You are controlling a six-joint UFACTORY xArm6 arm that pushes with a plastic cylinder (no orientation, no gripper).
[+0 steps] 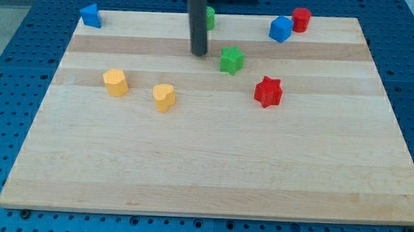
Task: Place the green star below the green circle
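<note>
The green star [231, 60] lies on the wooden board [211, 166], right of the top middle. The green circle [210, 17] stands near the board's top edge, mostly hidden behind my rod; only its right side shows. My tip [199, 54] rests on the board just left of the green star, a small gap apart, and below the green circle.
A red star [268, 91] lies below and right of the green star. A blue cube [280, 28] and a red cylinder [301, 19] stand at the top right. A blue block [91, 15] sits at the top left. A yellow hexagon [115, 82] and yellow heart [163, 97] lie at left.
</note>
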